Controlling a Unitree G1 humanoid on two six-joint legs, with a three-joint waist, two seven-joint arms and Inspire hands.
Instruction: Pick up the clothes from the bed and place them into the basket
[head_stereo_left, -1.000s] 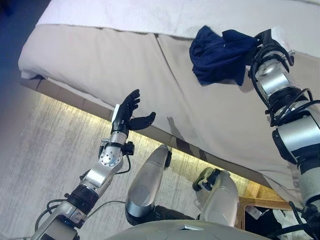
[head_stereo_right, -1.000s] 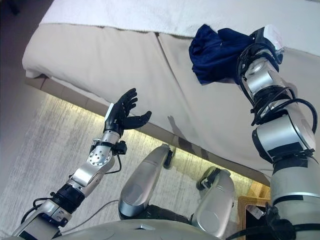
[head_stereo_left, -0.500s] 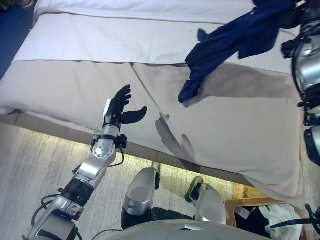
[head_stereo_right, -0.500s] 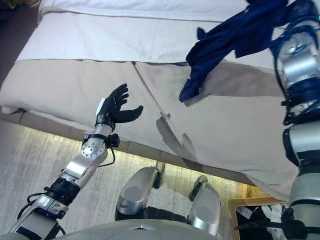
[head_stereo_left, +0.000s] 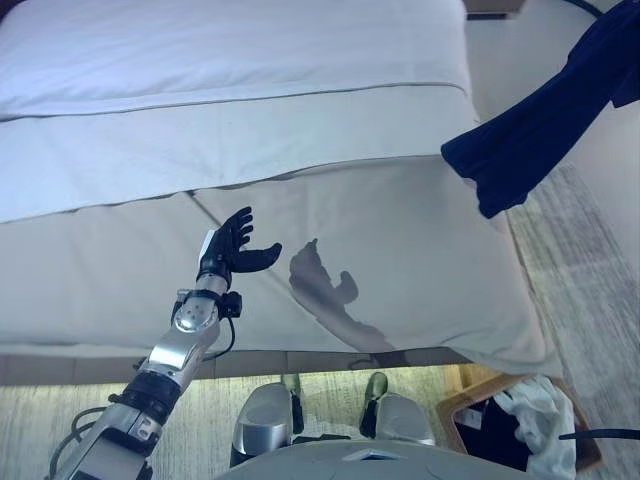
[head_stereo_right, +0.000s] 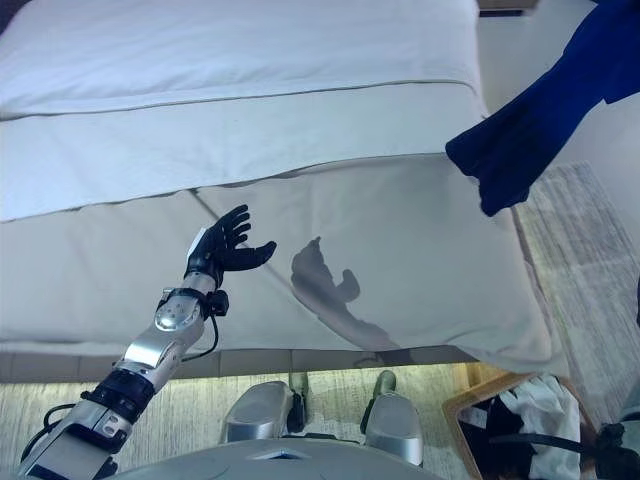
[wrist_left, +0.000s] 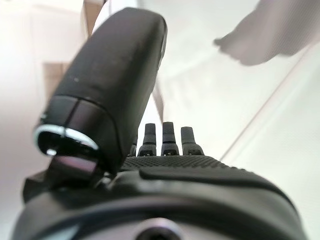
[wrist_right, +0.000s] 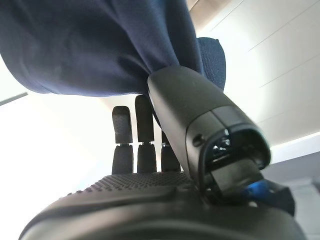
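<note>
Now | right robot hand (wrist_right: 165, 165) pinching navy garment (head_stereo_left: 540, 130) aloft | left robot hand (head_stereo_left: 232, 252) spread, empty

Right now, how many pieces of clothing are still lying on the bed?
0. The bed shows only sheets. The navy garment hangs from the right hand, clear of the mattress. Some clothes already sit in the basket; parts of the bed lie out of frame.

The left hand (wrist_left: 165, 175) fills the near edge, dark and textured, its thumb (wrist_left: 112, 85) standing up large and close, its fingers (wrist_left: 170, 137) straight in a row beside it, holding nothing. Past the fingertips lies the pale bed (wrist_left: 260, 130), with a grey shadow (wrist_left: 270, 35) falling on it farther out.
</note>
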